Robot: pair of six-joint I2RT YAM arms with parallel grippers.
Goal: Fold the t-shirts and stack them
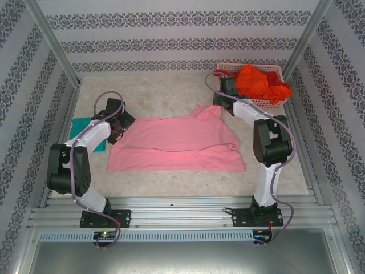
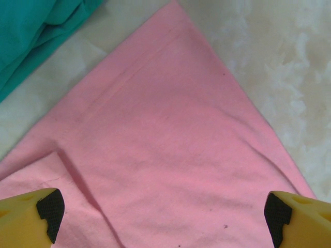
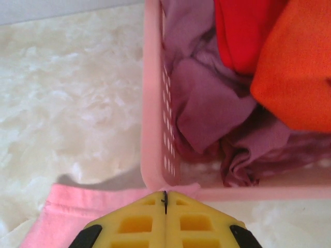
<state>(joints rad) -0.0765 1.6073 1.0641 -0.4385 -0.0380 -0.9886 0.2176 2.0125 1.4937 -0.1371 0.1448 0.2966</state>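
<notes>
Mottled table (image 1: 171,94), patterned walls (image 1: 171,45); pink shirt (image 1: 177,142) lies at 3 o'clock from the released left gripper (image 2: 163,206); right gripper (image 3: 165,199) clenches its corner.

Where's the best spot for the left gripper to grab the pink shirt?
Probably its far left corner, taken from above by the open left gripper over it. That corner of the pink shirt lies flat with bare table on both sides, clear of the teal shirt.

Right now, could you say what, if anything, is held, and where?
Right gripper: jaws seemingly pinch the pink t-shirt at its far edge. Left gripper: empty.
</notes>
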